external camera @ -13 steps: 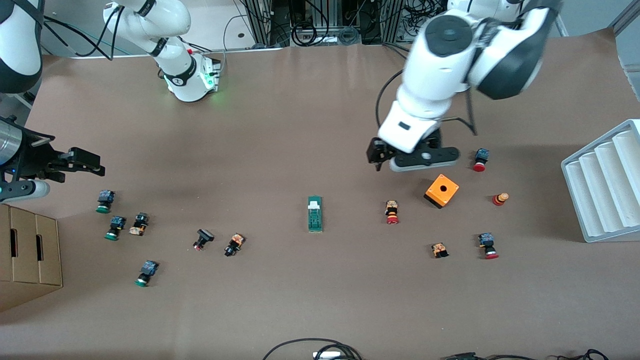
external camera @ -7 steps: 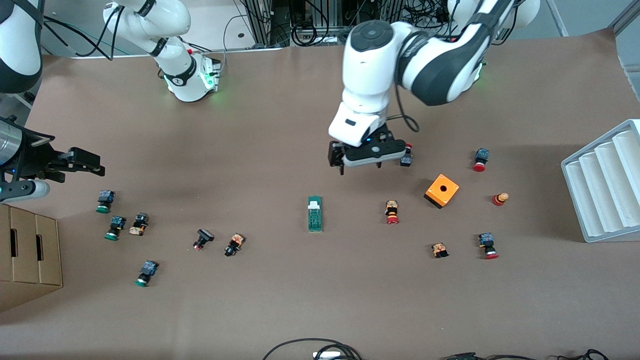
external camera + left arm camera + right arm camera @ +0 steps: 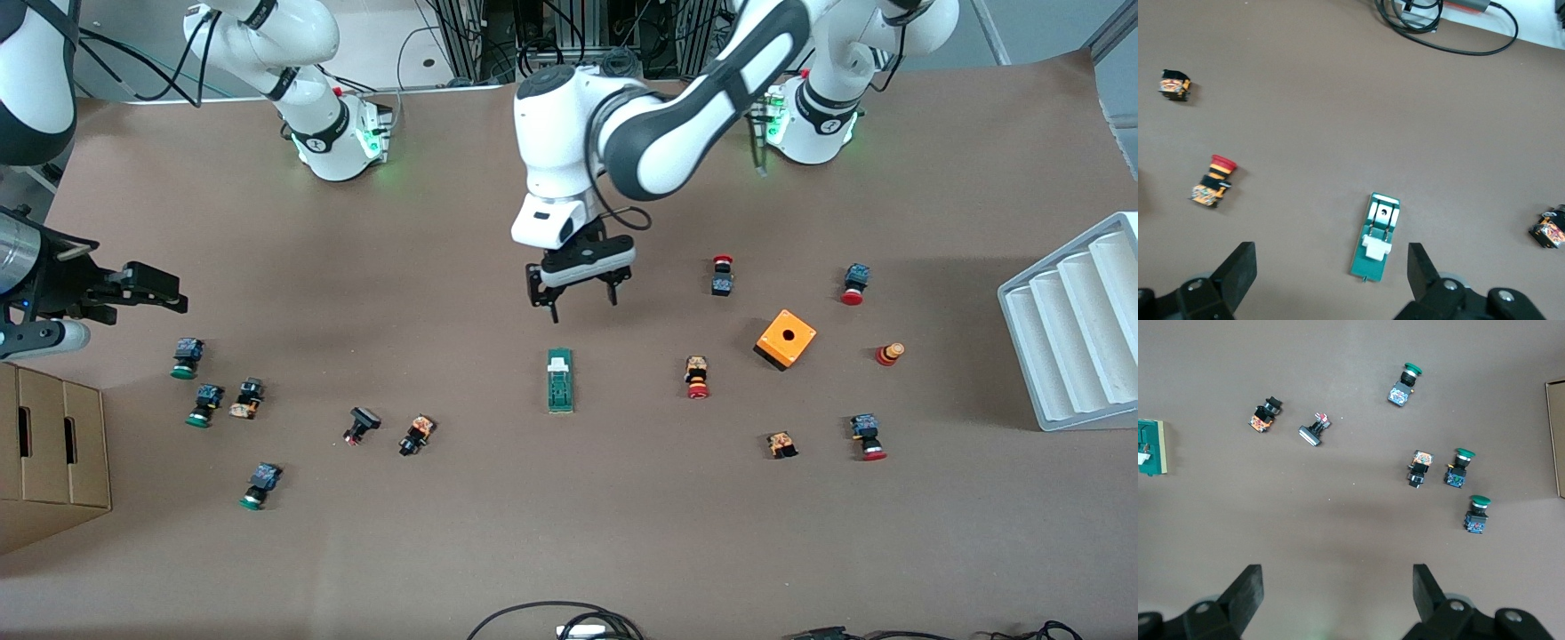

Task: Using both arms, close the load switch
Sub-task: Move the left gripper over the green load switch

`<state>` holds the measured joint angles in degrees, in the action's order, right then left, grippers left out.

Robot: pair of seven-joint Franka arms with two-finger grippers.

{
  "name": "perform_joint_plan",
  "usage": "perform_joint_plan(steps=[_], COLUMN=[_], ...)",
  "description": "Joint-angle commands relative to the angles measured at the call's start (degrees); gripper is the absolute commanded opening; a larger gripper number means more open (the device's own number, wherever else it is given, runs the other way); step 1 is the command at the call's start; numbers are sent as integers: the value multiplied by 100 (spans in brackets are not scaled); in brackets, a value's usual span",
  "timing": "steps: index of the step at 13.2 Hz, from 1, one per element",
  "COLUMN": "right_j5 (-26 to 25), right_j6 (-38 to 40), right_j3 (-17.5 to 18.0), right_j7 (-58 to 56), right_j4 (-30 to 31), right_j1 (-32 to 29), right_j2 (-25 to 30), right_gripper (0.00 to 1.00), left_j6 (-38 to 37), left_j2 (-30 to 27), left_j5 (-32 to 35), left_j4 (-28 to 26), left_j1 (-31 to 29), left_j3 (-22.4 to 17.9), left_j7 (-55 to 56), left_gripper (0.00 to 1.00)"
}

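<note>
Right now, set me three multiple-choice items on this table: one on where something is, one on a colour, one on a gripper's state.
1. Where is the left gripper?
A. Over bare table close by the white-tab end of the load switch
B. Over the cardboard box
C. Over the white tray

2. What colour is the cube with a hole?
A. Blue
B. Orange
C. White

3. How do the left gripper's fingers stand?
A. Shut on the load switch
B. Shut on a push-button
C. Open and empty

Answers:
1 A: the front view shows it in the air over the table just short of the switch's tab end.
2 B: its faces are plainly orange.
3 C: the left wrist view shows the fingers spread wide with only table and the switch between them.
</note>
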<state>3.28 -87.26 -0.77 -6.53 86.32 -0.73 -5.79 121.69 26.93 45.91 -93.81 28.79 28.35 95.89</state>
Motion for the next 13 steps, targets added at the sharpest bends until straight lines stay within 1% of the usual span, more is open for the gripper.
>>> perform_joint_plan(steps=[1, 4, 6, 7, 10, 13], right_j5=[-29, -20, -20, -20, -29, -21], right_j6=[-19, 7, 25, 16, -1, -45], right_j3=[15, 15, 15, 15, 33, 7], right_j7=[-23, -23, -15, -23, -23, -67], right_j4=[-27, -27, -27, -27, -27, -27], right_j1=[-14, 3, 12, 12, 12, -58], right_j2=[16, 25, 25, 34, 43, 8], right_gripper=[100, 100, 100, 100, 100, 100], left_j6=[82, 91, 91, 91, 74, 21], left_j2=[355, 768, 1006, 1111, 1297, 1420], left_j5=[575, 1576, 2147, 2333, 2642, 2651], left_j4=[161, 161, 161, 161, 153, 100], left_j1=[223, 416, 487, 618, 829, 1066], left_j3=[-32, -32, -32, -32, -49, -75], left_j7=[525, 1316, 1808, 2046, 2426, 2487], left_gripper=[100, 100, 99, 99, 99, 99])
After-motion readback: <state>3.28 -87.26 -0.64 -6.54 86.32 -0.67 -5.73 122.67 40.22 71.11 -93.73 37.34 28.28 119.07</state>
